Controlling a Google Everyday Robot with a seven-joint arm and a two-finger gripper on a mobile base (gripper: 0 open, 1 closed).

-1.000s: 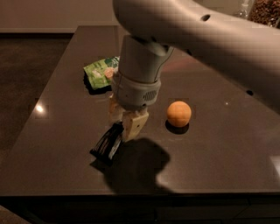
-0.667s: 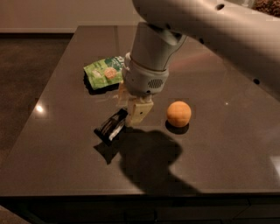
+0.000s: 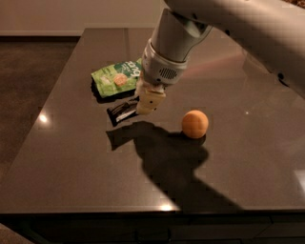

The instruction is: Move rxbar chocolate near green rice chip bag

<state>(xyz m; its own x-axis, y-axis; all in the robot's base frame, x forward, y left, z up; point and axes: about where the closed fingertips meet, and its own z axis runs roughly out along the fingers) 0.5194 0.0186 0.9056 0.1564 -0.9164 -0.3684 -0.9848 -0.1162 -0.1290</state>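
Since the earlier frames, the gripper (image 3: 146, 104) has carried the rxbar chocolate (image 3: 122, 112) across the counter (image 3: 71, 167) toward the green rice chip bag (image 3: 116, 78); the bag and the orange ball (image 3: 195, 124) have not shifted. The fingers (image 3: 151, 101) are closed on the right end of the bar, and most of its length projects to the left. The bar's shadow falls separately on the counter below it, so we judge that the bar is held clear of the surface, just beside the near edge of the bag. The main risk is the end-only grip: the unsupported length may tilt or slip out if the arm lowers quickly. A second risk is that the projecting end strikes the bag during descent and pushes the light bag away. The ball sits well apart, to the right, and is unlikely to interfere. The counter is dark, glossy and reflective, with bright light spots. A dark floor (image 3: 28, 71) lies to the left and a pale wall (image 3: 71, 14) behind.
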